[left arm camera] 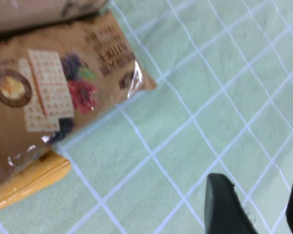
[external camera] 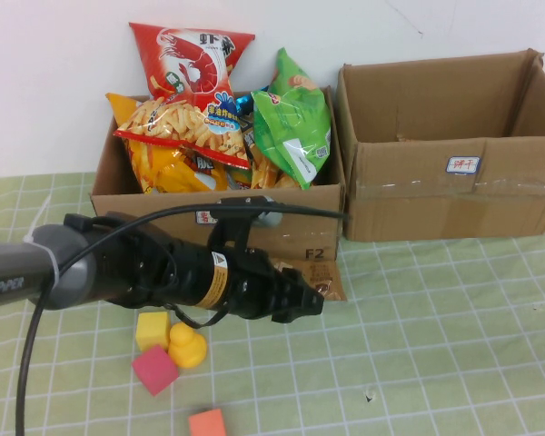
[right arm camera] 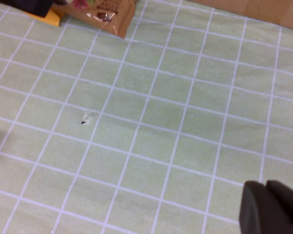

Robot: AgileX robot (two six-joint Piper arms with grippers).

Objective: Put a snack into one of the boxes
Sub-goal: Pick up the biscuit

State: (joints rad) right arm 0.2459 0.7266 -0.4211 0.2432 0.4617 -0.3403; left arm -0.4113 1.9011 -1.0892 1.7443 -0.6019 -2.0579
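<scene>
A brown snack packet [external camera: 332,280] [left arm camera: 53,83] [right arm camera: 100,12] lies flat on the green checked cloth against the front of the left cardboard box [external camera: 163,204], which is heaped with snack bags. The right cardboard box [external camera: 418,195] stands beside it and holds nothing that I can see. My left gripper [external camera: 313,300] [left arm camera: 259,187] hovers well above the cloth just short of the brown packet, its jaws apart with only cloth between them. My right gripper [right arm camera: 268,204] is shut over bare cloth and is out of the high view.
A yellow block [external camera: 152,329], a yellow duck [external camera: 188,345], a pink block [external camera: 154,370] and an orange block [external camera: 207,422] lie near the front left. A flat yellow edge [left arm camera: 24,180] pokes out under the brown packet.
</scene>
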